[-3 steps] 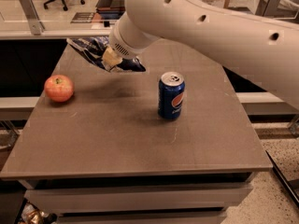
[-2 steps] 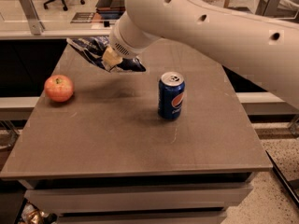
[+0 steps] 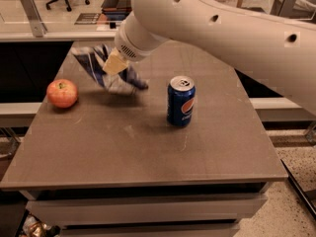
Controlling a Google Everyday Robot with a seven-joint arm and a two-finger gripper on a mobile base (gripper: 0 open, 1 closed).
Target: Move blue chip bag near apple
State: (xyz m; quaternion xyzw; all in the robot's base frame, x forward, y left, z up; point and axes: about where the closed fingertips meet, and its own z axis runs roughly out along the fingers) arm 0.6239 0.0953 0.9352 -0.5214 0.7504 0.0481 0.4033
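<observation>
The blue chip bag (image 3: 111,73) is a blurred, crumpled dark-blue and white foil bag at the table's back left, just above or on the tabletop, under my gripper (image 3: 115,63). The gripper hangs from the big white arm and is open, and the bag sags away below it. The red-orange apple (image 3: 62,93) sits on the table's left edge, just left of the bag. The bag hides the far side of the gripper.
An upright blue Pepsi can (image 3: 180,101) stands mid-table, right of the bag. The brown table (image 3: 148,152) has edges close to the apple on the left. The white arm (image 3: 227,28) spans the upper right. A counter and an office chair stand behind.
The gripper has stayed almost still. The bag has dropped and swung lower beneath it, and is blurred by its motion. The apple and the can have not moved.
</observation>
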